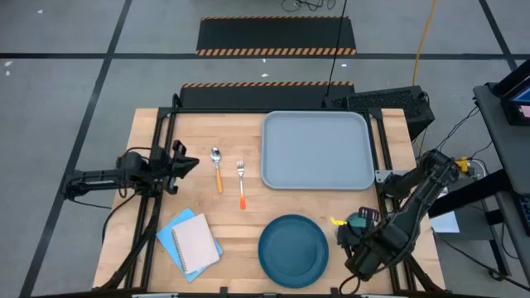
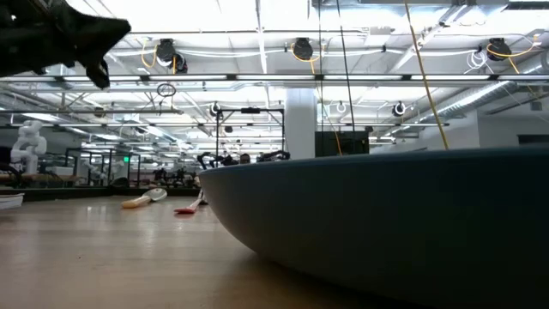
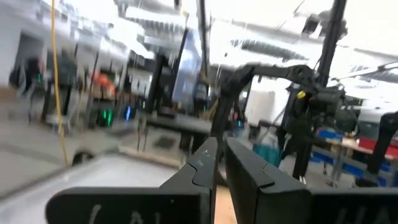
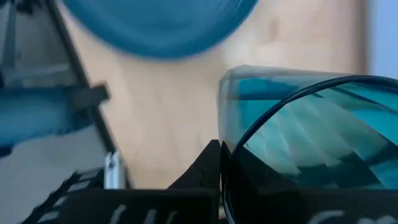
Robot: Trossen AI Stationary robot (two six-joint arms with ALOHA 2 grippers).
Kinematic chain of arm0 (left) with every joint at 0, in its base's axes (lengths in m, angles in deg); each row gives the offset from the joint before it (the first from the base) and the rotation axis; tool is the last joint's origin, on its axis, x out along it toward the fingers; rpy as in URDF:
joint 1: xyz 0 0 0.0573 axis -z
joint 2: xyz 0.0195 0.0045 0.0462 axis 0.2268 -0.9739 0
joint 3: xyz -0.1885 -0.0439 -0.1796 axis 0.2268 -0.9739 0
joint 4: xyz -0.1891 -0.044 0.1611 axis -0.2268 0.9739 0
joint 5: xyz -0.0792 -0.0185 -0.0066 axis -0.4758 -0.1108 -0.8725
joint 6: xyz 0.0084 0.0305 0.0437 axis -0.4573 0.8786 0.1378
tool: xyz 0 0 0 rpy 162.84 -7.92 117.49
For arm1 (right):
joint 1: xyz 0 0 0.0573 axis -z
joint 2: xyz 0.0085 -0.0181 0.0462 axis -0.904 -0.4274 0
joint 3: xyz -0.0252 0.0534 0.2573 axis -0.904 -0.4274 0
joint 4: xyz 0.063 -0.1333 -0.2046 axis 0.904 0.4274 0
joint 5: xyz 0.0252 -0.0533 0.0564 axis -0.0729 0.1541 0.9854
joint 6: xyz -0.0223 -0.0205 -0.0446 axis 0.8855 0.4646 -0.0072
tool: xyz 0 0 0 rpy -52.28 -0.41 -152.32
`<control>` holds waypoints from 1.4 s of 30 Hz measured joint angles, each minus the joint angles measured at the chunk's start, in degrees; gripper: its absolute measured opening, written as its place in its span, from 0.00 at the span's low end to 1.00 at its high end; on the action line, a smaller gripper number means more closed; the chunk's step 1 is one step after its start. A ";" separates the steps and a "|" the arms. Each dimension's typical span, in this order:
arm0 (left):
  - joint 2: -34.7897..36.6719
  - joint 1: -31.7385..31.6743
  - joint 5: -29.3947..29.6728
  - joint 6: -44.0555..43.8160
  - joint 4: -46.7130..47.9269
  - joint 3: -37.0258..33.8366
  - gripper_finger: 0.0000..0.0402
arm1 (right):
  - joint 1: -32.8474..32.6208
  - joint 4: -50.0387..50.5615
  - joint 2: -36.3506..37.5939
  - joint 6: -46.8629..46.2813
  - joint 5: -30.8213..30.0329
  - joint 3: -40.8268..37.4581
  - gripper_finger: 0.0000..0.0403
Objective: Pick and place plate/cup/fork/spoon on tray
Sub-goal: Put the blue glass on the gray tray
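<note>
The teal translucent cup is at the table's right, near side, in my right gripper, which is shut on it. The dark teal plate lies flat on the table to the cup's left and fills the lower right of the low view. The spoon and the fork lie side by side on the table left of the grey-blue tray. My left gripper hovers shut and empty at the table's left edge, left of the spoon. My right gripper holds the cup by its wall at the rim. One finger is outside the wall and the other shows dark through it, inside the cup. The fingers come from above, slanting from the table's right. The cup's base is off the table.
A blue and a white notebook lie at the near left of the table. The tray lies flat at the far right, with bare wood between it and the plate. A black box stands behind the tray's far right corner.
</note>
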 joint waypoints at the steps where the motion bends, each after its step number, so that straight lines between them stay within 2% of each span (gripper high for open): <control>1: 0.00 0.00 -0.06 0.41 -1.30 0.07 0.08 | 0.34 0.36 0.00 1.18 -1.50 0.57 0.00; 5: -0.44 0.00 -0.13 2.07 -0.17 3.78 0.08 | 2.11 0.30 0.00 7.86 -8.19 1.30 0.00; 9: -4.10 0.00 -0.15 2.25 6.40 9.39 0.08 | 4.48 0.36 0.00 12.78 -15.97 1.31 0.00; 13: -10.74 0.00 -0.17 2.75 9.97 14.61 0.08 | 7.07 0.22 0.00 16.37 -24.88 1.31 0.00; 23: -30.72 0.04 -0.28 9.00 10.43 24.19 0.08 | 13.36 -4.95 0.00 25.37 -45.86 1.31 0.00; 29: -40.43 0.04 -0.28 14.09 10.54 29.24 0.08 | 18.67 -16.09 0.02 36.61 -46.76 0.15 0.00; 36: -47.05 0.04 -0.26 16.66 10.62 34.46 0.08 | 25.83 -25.97 -0.04 55.10 -45.89 -3.09 0.00; 42: -47.86 0.04 0.56 19.69 12.73 35.98 0.08 | 35.45 -35.63 0.71 69.13 -38.81 -3.09 0.00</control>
